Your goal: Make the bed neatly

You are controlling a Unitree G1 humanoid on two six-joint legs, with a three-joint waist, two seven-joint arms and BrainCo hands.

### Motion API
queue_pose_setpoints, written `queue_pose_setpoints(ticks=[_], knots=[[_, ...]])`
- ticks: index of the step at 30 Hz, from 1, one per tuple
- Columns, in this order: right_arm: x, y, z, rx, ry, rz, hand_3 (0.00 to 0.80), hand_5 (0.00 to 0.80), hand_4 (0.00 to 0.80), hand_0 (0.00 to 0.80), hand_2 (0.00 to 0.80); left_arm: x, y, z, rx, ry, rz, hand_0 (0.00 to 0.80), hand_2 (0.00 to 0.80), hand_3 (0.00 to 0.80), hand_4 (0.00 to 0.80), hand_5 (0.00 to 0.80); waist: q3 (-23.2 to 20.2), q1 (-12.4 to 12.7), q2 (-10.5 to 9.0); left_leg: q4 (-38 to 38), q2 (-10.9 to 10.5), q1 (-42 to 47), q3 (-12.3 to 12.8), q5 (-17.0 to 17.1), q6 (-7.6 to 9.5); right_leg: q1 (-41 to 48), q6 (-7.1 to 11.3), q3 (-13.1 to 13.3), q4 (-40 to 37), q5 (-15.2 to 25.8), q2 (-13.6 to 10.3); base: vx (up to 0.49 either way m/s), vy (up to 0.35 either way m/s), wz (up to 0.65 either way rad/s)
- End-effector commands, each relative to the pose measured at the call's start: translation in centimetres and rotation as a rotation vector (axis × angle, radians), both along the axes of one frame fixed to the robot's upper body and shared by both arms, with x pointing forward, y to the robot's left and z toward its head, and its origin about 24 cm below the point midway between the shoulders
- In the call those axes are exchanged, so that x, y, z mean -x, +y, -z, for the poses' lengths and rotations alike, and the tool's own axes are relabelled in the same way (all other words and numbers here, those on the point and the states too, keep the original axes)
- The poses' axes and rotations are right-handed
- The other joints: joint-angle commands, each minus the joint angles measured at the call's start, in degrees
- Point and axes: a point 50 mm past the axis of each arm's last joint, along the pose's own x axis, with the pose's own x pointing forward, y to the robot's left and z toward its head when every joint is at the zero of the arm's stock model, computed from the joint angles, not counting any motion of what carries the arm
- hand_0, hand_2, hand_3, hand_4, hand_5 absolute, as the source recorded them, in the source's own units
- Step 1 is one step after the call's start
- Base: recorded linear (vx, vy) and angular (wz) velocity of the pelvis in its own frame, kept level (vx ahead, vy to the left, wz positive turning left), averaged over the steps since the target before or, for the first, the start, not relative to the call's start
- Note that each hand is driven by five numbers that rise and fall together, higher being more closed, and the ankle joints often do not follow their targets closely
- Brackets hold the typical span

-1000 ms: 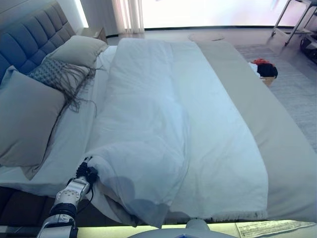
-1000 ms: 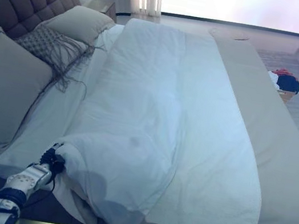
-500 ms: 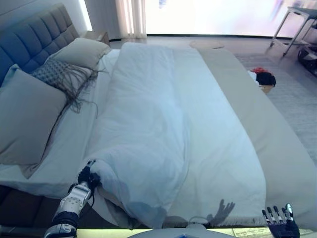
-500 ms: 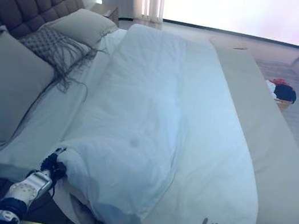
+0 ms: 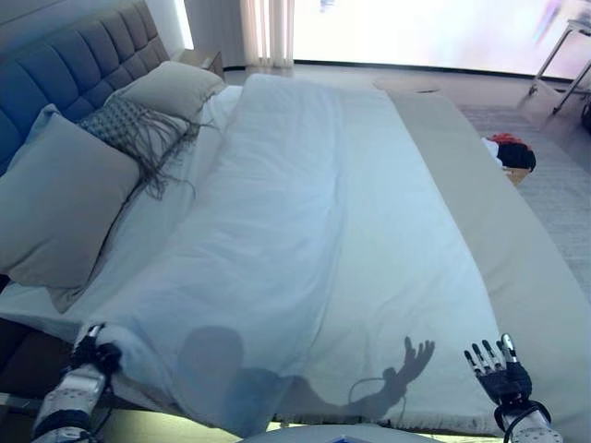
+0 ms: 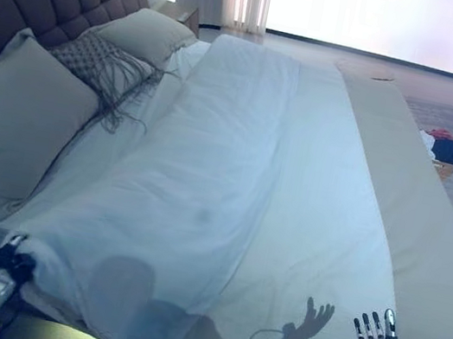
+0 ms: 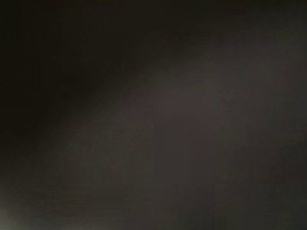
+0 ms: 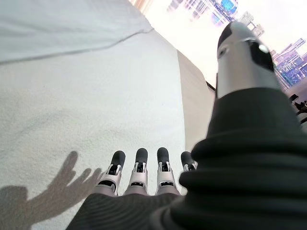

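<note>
No readable text, label, number or sign anywhere in these views.
</note>
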Motion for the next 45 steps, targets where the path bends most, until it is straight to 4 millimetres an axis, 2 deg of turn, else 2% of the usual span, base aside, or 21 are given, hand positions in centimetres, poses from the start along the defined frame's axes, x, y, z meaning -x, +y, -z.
queue_pose_setpoints(ticks=[1,5,10,16,18,21,23,24,25,26,28,30,32,33,35,36,38,39,41,43,45], knots=[[-1.0,-1.7,-2.0,0.069,-0.101,0.019,0.000,0.000,0.000,0.000,0.000,1.0,8.5,-9.2,-0.306,-0.163,-0.221,0.800,0.800,0.800,0.800,0.800,-2.85,1.14,0.60,3.08,1.21,-6.24,-1.96,4.24,2.63,-1.25,0.74,-1.55,5.08,-2.70,-3.27,0.019,0.045,0.04],[-0.9,-1.2,-1.6,0.055,-0.104,0.022,0.000,0.000,0.000,0.000,0.000,1.3,8.4,-9.1,-0.274,-0.204,-0.225,0.800,0.800,0.800,0.800,0.800,-2.59,1.42,0.83,3.99,0.92,-6.63,-2.32,3.52,2.70,-1.55,0.79,-1.48,5.66,-3.14,-3.65,0.016,0.033,0.02],[-1.0,-1.0,-1.5,0.056,-0.102,0.036,0.000,0.000,0.000,0.000,0.000,1.0,6.2,-6.6,-0.199,-0.233,-0.177,0.800,0.800,0.800,0.800,0.800,-2.04,2.23,0.69,5.64,0.62,-6.81,-3.25,2.42,2.83,-1.17,0.46,-1.12,5.93,-3.55,-3.71,0.043,0.051,0.01],[-1.5,-0.7,-2.3,0.066,-0.139,0.041,0.000,0.000,0.000,0.000,0.000,-0.7,4.0,-5.6,-0.165,-0.297,-0.101,0.800,0.800,0.800,0.800,0.800,-1.42,2.46,0.19,6.45,-0.56,-7.01,-3.35,1.51,3.48,-0.75,1.13,-1.41,5.96,-2.96,-5.21,0.037,0.112,0.03],[-1.9,0.1,-2.3,0.046,-0.173,0.048,0.000,0.000,0.000,0.000,0.000,-2.4,2.0,-5.5,-0.157,-0.351,-0.017,0.800,0.800,0.800,0.800,0.800,-0.85,2.71,-0.51,7.46,-2.00,-7.31,-3.45,0.30,4.27,-1.17,1.66,-1.38,6.48,-1.98,-6.93,-0.017,0.129,0.02],[-2.9,1.4,-2.6,0.039,-0.209,0.039,0.000,0.000,0.000,0.000,0.000,-3.0,-0.9,-4.1,-0.162,-0.349,0.091,0.800,0.800,0.800,0.800,0.800,-0.09,3.66,-1.09,8.65,-4.61,-7.61,-3.43,-1.49,5.61,-1.77,2.44,-1.15,6.35,0.27,-9.44,-0.036,0.128,-0.01],[-3.8,2.2,-2.9,0.040,-0.235,0.024,0.000,0.000,0.000,0.000,0.000,-3.2,-1.9,-3.6,-0.154,-0.349,0.125,0.800,0.800,0.800,0.800,0.800,0.30,4.13,-1.39,9.13,-6.44,-7.83,-2.58,-2.51,6.51,-2.28,2.98,-1.56,5.53,2.82,-11.52,-0.105,0.137,-0.03],[-4.7,2.9,-3.2,0.037,-0.257,0.003,0.000,0.000,0.000,0.000,0.000,-3.5,-2.0,-3.8,-0.150,-0.350,0.125,0.800,0.800,0.800,0.800,0.800,0.77,4.19,-1.41,9.40,-7.27,-7.87,-1.81,-3.21,7.10,-3.51,3.19,-2.09,7.10,3.85,-12.66,-0.193,0.172,-0.06],[-5.4,3.6,-3.3,0.027,-0.270,-0.011,0.000,0.000,0.000,0.000,0.000,-4.0,-2.2,-3.9,-0.132,-0.350,0.118,0.800,0.800,0.800,0.800,0.800,1.17,4.22,-1.28,9.69,-7.70,-8.15,-1.36,-3.32,7.80,-4.65,3.17,-2.00,10.84,3.08,-12.75,-0.213,0.189,-0.20],[-5.7,4.0,-3.4,0.018,-0.276,-0.019,0.000,0.000,0.000,0.000,0.000,-4.4,-2.2,-4.0,-0.127,-0.347,0.118,0.800,0.800,0.800,0.800,0.800,1.54,4.15,-1.13,10.04,-7.99,-8.26,-1.36,-3.61,8.49,-5.66,3.06,-1.43,16.02,1.21,-11.99,-0.204,0.189,-0.31],[-5.8,5.0,-3.2,0.012,-0.279,-0.047,0.000,0.000,0.000,0.000,0.000,-5.0,-2.1,-4.3,-0.169,-0.327,0.137,0.800,0.800,0.800,0.800,0.800,2.14,3.99,-0.89,10.31,-8.90,-8.71,-1.39,-2.71,10.30,-8.66,1.97,-0.94,27.85,-2.47,-8.04,-0.184,0.147,-0.33],[-5.9,5.7,-3.2,0.008,-0.281,-0.062,0.000,0.000,0.000,0.000,0.000,-4.8,-2.0,-4.1,-0.168,-0.321,0.132,0.800,0.800,0.800,0.800,0.800,2.19,4.26,-0.69,9.92,-9.23,-9.16,-0.95,-1.24,10.98,-9.39,0.70,-1.63,32.31,-3.66,-4.52,-0.154,0.050,-0.27],[-5.8,5.9,-3.2,0.007,-0.281,-0.079,0.000,0.000,0.000,0.000,0.000,-4.2,-1.6,-3.8,-0.169,-0.309,0.114,0.800,0.800,0.800,0.800,0.800,2.22,4.42,-1.08,10.10,-10.13,-10.50,-0.01,-0.46,11.16,-7.85,-0.39,-2.78,30.64,-4.87,-0.60,-0.149,-0.043,-0.30],[-5.9,5.9,-3.2,0.007,-0.282,-0.086,0.000,0.000,0.000,0.000,0.000,-4.1,-1.5,-3.8,-0.169,-0.307,0.110,0.800,0.800,0.800,0.800,0.800,2.38,4.57,-1.25,10.57,-10.52,-11.45,0.36,-0.27,11.09,-6.99,-0.86,-3.53,29.11,-5.23,0.59,-0.167,-0.126,-0.10],[-6.3,5.9,-3.4,0.022,-0.275,-0.108,0.000,0.000,0.000,0.000,0.000,-4.4,-1.5,-3.7,-0.144,-0.319,0.076,0.800,0.800,0.800,0.800,0.800,2.77,5.13,-1.20,11.89,-11.30,-16.43,0.28,2.09,9.03,-2.59,-4.46,-4.39,18.68,-9.60,4.55,-0.175,-0.142,-0.15],[-6.5,5.9,-3.5,0.029,-0.270,-0.118,0.000,0.000,0.000,0.000,0.000,-4.6,-1.6,-3.6,-0.135,-0.326,0.064,0.800,0.800,0.800,0.800,0.800,3.04,5.18,-0.84,11.86,-10.98,-18.15,-0.06,3.82,7.97,-1.70,-5.21,-3.94,16.22,-9.96,5.74,-0.168,-0.085,-0.44],[-7.4,5.7,-4.4,0.052,-0.272,-0.149,0.000,0.000,0.000,0.000,0.000,-4.9,-1.9,-3.8,-0.130,-0.333,0.034,0.800,0.800,0.800,0.800,0.800,4.33,5.96,0.27,10.90,-10.01,-21.88,-4.54,9.19,5.93,-0.35,-6.62,-0.69,12.71,-10.99,8.15,-0.241,-0.026,-0.11],[-7.9,5.7,-4.8,0.059,-0.284,-0.152,0.000,0.000,0.000,0.000,0.000,-5.0,-2.0,-3.9,-0.124,-0.343,0.022,0.800,0.800,0.800,0.800,0.800,4.84,6.20,0.54,10.69,-9.36,-22.95,-5.87,9.72,5.77,-0.76,-7.15,0.34,12.08,-11.04,8.58,-0.356,-0.001,-0.07],[-8.7,5.1,-5.5,0.063,-0.321,-0.138,0.000,0.000,0.000,0.000,0.000,-5.4,-1.9,-4.2,-0.124,-0.365,0.016,0.800,0.800,0.800,0.800,0.800,5.96,5.70,0.67,11.87,-6.65,-23.43,-6.01,8.85,5.78,-2.58,-8.05,0.52,12.34,-10.79,8.25,-0.321,0.013,-0.67],[-8.5,4.3,-5.7,0.072,-0.327,-0.126,0.000,0.000,0.000,0.000,0.000,-5.1,-1.9,-3.6,-0.105,-0.368,-0.003,0.800,0.800,0.800,0.800,0.800,6.48,3.73,0.31,17.02,-2.43,-21.14,-7.96,8.11,4.90,-5.25,-8.35,0.80,14.80,-10.74,6.16,-0.166,0.105,-0.55],[-8.0,3.7,-5.5,0.075,-0.300,-0.133,0.000,0.000,0.000,0.000,0.000,-4.1,-1.7,-2.8,-0.091,-0.351,-0.021,0.800,0.800,0.800,0.800,0.800,5.82,1.99,1.10,16.51,2.13,-16.70,-10.59,9.88,3.70,-7.71,-8.34,1.99,17.92,-11.71,5.19,-0.004,0.274,-0.12]])
